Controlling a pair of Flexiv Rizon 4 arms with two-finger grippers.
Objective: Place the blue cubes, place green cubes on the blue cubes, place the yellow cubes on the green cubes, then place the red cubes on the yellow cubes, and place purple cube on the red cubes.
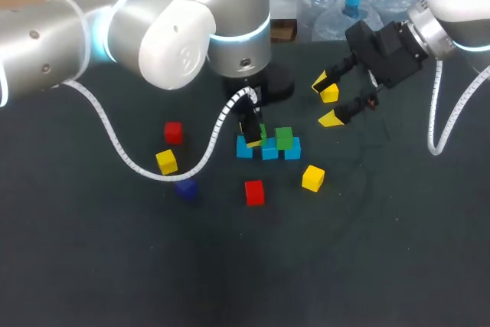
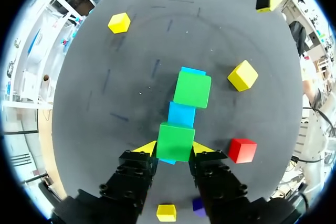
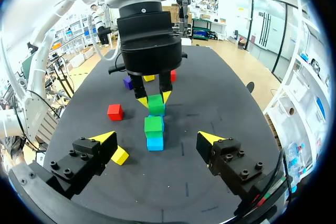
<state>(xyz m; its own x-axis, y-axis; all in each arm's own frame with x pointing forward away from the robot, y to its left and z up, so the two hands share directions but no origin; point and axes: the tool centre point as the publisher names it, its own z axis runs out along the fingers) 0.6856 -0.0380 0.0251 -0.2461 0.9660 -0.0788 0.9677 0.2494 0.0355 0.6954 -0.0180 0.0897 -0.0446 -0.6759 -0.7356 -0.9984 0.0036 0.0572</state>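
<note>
Three blue cubes (image 1: 269, 152) lie in a row at mid-table. A green cube (image 1: 284, 138) sits on the right end one. My left gripper (image 1: 251, 134) is shut on a second green cube (image 2: 176, 141), right over the middle blue cube; the blue cube (image 2: 168, 160) at the row's other end is bare. In the right wrist view that held green cube (image 3: 156, 104) hangs under the left gripper (image 3: 154, 98). My right gripper (image 1: 328, 103) hovers open and empty behind and right of the row, and the nearest blue cube (image 3: 155, 142) lies ahead of its fingers (image 3: 105, 141).
Loose on the dark table (image 1: 367, 250) are three yellow cubes (image 1: 166, 161) (image 1: 312, 178), two red cubes (image 1: 173, 132) (image 1: 254, 192) and a purple cube (image 1: 185, 188). The left arm's white cable (image 1: 115, 139) loops over the table's left part.
</note>
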